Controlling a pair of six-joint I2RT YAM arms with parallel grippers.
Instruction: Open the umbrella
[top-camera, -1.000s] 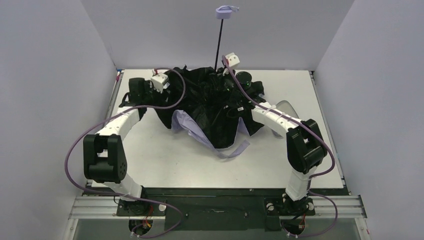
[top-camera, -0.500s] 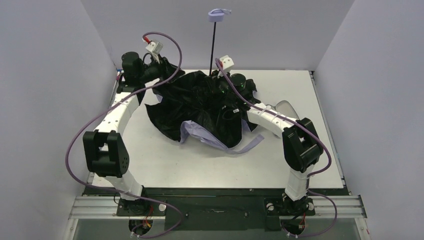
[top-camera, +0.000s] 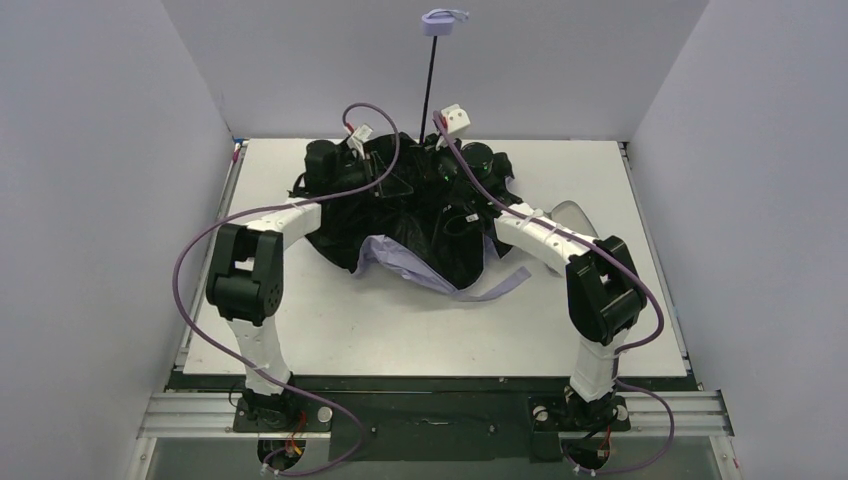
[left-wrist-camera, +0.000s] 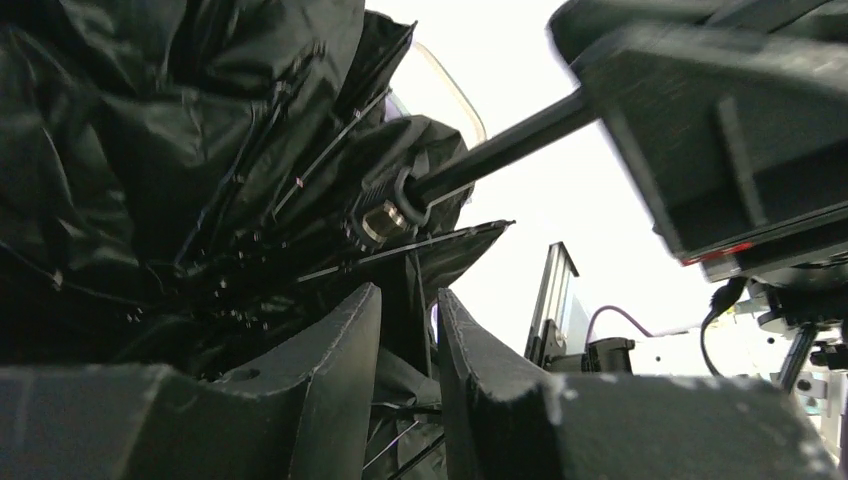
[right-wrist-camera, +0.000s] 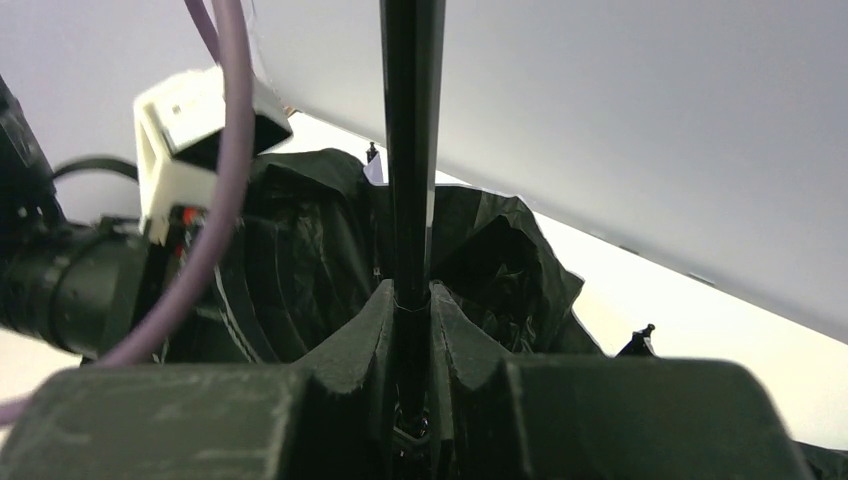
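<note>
The umbrella lies upside down at the back of the table. Its crumpled black canopy (top-camera: 420, 235) shows a lavender outer edge (top-camera: 400, 262) at the front. The thin black shaft (top-camera: 428, 90) stands up to the lavender handle (top-camera: 443, 22). My right gripper (top-camera: 432, 150) is shut on the shaft (right-wrist-camera: 411, 150) just above the canopy, its jaws (right-wrist-camera: 411, 290) pressed to both sides. My left gripper (top-camera: 398, 180) is pushed into the canopy from the left. Its jaws (left-wrist-camera: 410, 292) stand a narrow gap apart, with black fabric and thin ribs behind the gap. The runner (left-wrist-camera: 385, 215) on the shaft shows above them.
The white table (top-camera: 300, 330) is boxed in by grey walls on three sides. A pale rounded object (top-camera: 570, 213) sits behind my right forearm. A lavender strap (top-camera: 500, 285) trails onto the table in front of the canopy. Purple cables loop off both arms.
My left arm has swung from the back left corner rightward into the canopy, its jaws narrowing. The canopy has bunched back toward the middle. The right gripper keeps its hold on the shaft.
</note>
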